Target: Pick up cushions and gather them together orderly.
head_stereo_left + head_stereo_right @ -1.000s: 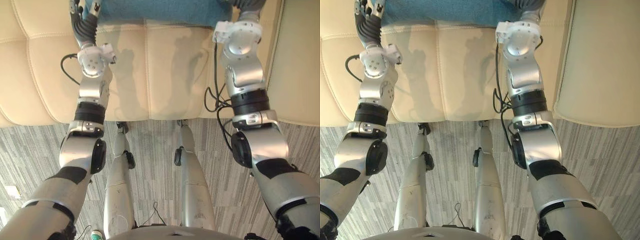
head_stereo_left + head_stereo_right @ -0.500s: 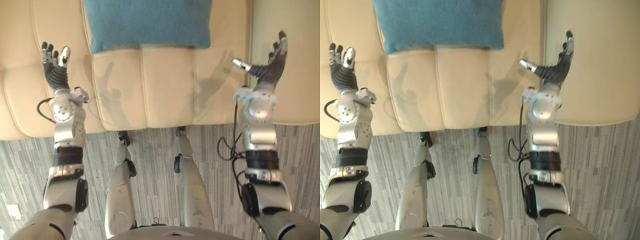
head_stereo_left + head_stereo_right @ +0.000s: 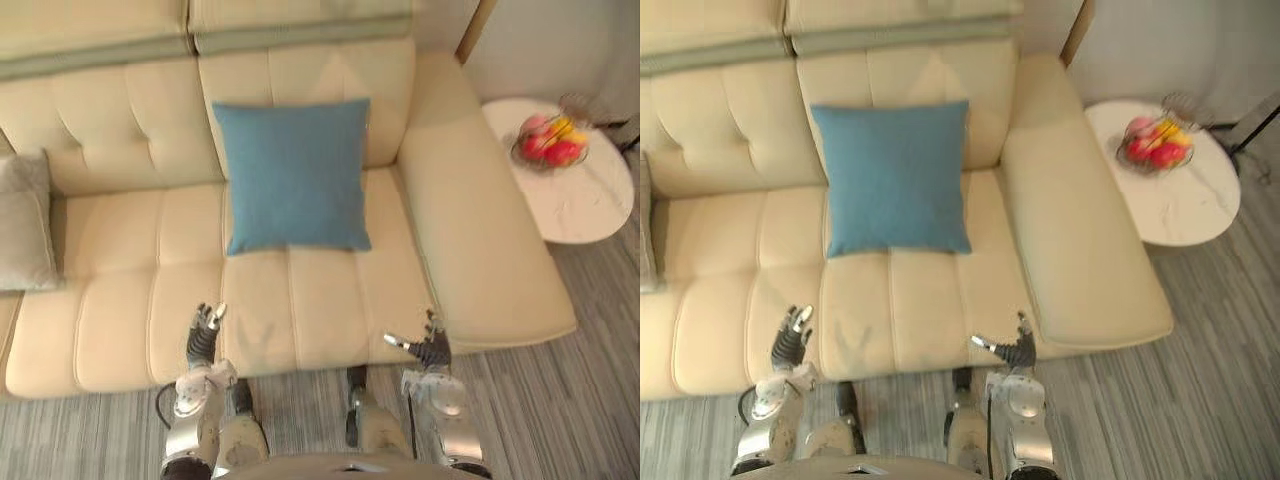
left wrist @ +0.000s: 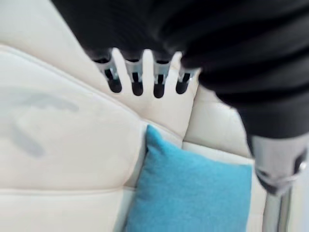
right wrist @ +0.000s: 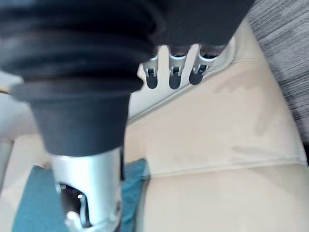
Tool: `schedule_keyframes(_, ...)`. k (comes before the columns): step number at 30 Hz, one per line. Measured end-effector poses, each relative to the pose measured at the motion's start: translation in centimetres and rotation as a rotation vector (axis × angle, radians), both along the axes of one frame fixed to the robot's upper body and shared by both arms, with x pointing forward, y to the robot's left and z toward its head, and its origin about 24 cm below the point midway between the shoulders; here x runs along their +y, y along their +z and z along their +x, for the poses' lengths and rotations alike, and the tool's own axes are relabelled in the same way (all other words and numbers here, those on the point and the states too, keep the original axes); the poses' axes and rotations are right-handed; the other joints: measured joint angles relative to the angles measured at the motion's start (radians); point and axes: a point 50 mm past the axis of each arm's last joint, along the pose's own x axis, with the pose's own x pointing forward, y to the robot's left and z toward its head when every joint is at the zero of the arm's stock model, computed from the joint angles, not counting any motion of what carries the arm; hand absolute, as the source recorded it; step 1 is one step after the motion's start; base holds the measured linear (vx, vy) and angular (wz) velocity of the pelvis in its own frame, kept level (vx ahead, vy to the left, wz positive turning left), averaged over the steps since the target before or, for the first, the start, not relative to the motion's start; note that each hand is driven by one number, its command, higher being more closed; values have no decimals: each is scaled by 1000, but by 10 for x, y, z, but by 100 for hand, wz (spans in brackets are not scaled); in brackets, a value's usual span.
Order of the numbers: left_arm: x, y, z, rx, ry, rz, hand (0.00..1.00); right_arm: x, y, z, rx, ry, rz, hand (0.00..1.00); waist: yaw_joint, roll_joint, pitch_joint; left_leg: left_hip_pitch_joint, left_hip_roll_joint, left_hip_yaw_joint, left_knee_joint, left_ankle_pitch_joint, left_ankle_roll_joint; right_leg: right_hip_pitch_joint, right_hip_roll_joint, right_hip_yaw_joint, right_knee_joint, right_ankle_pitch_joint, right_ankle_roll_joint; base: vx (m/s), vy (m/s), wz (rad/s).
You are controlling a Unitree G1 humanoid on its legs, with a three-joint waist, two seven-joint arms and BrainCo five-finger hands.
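A blue square cushion leans against the backrest on the right-hand seat of the cream sofa. A grey cushion stands further left on the sofa. My left hand hovers over the seat's front edge, fingers straight and holding nothing, well short of the blue cushion. My right hand is level with it on the right, also open and holding nothing. The left wrist view shows straight fingers with the blue cushion beyond them. In the right wrist view the fingers are spread over the seat.
A round white side table stands right of the sofa's arm and carries a wire bowl of fruit. Grey striped floor lies in front of the sofa.
The camera has swung up, so more of the sofa shows. Both hands have drawn back from the blue cushion's near edge to the seat's front edge and stay open.
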Motion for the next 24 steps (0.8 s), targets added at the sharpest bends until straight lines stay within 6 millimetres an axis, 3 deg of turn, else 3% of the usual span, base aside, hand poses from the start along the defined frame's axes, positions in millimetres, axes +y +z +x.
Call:
schedule_keyframes(4, 3, -46, -36, 301, -112, 123, 0, 2, -48, -29, 268, 34, 33, 0, 0, -12, -51, 104, -3, -4, -12, -30, -22, 127, 0, -9, -56, 0, 2, 62, 36, 2)
schedule_keyframes(5, 8, -60, -54, 416, -135, 153, 0, -1, -64, -46, 376, -4, 64, 0, 0, -19, -77, 124, -7, -7, -18, -37, -27, 148, -2, -9, -65, -1, 6, 53, 32, 4)
schedule_keyframes(10, 23, -76, -82, 588, -190, 228, 0, -10, -83, -78, 537, -76, 101, 0, -7, -34, -89, 165, -26, -31, -42, -40, -29, 187, -17, -18, -63, -6, 20, 37, 19, 7)
schedule_keyframes(14, 32, -76, -85, 613, -194, 273, 0, -15, -84, -79, 548, -104, 106, 0, -15, -43, -80, 195, -41, -19, -35, -54, -33, 197, -26, 17, -60, 8, 30, 10, 20, -21)
schedule_keyframes(16, 35, -75, -82, 610, -180, 286, 0, -14, -82, -69, 521, -98, 108, 0, -12, -51, -54, 185, -39, 4, 19, -86, -29, 179, -25, 50, -36, 10, 28, -52, 29, -42)
schedule_keyframes(17, 38, -74, -79, 602, -177, 296, 0, -14, -80, -65, 509, -96, 109, 0, -14, -62, -39, 147, -38, 5, 78, -121, -18, 159, -26, 53, -18, 9, 7, -141, 62, -46)
schedule_keyframes(18, 41, -70, -69, 579, -174, 311, 0, -11, -80, -62, 503, -88, 113, 0, -12, -97, -26, 89, -69, -16, 160, -166, 26, 127, -37, 67, -18, 5, -69, -165, 91, -35)
schedule_keyframes(19, 39, -71, -71, 585, -174, 305, 0, -12, -78, -56, 487, -84, 109, 0, -7, -75, -25, 65, -94, -34, 186, -183, 50, 128, -44, 36, -41, -35, -135, -105, 118, -57)
schedule_keyframes(20, 35, -71, -67, 574, -171, 298, 0, -18, -76, -54, 484, -93, 99, 0, 7, -50, -17, 55, -76, -41, 168, -175, 92, 114, -37, -62, -12, -136, -218, -88, 131, -60)
schedule_keyframes(21, 32, -71, -67, 573, -158, 294, 0, -20, -74, -49, 468, -92, 91, 0, 5, -19, -4, 42, -39, -18, 171, -161, 96, 35, -58, -123, 253, -181, -140, -96, 125, -36)
schedule_keyframes(22, 36, -70, -65, 570, -151, 302, 0, -16, -77, -57, 488, -98, 111, 0, -3, -20, 4, 40, -42, -34, 180, -154, 92, 11, -96, -134, 507, -240, -99, -41, 85, 9)
schedule_keyframes(23, 42, -69, -66, 573, -139, 315, 0, -10, -81, -61, 501, -113, 141, 0, -2, -49, 0, 45, -57, -47, 189, -147, 98, 35, -128, -134, 664, -273, -70, 10, 28, 42)
schedule_keyframes(24, 47, -68, -67, 582, -132, 326, 0, -5, -83, -63, 513, -101, 152, 0, -4, -74, -9, 39, -72, -57, 196, -144, 99, 67, -144, -131, 725, -286, -45, 28, -67, 41)
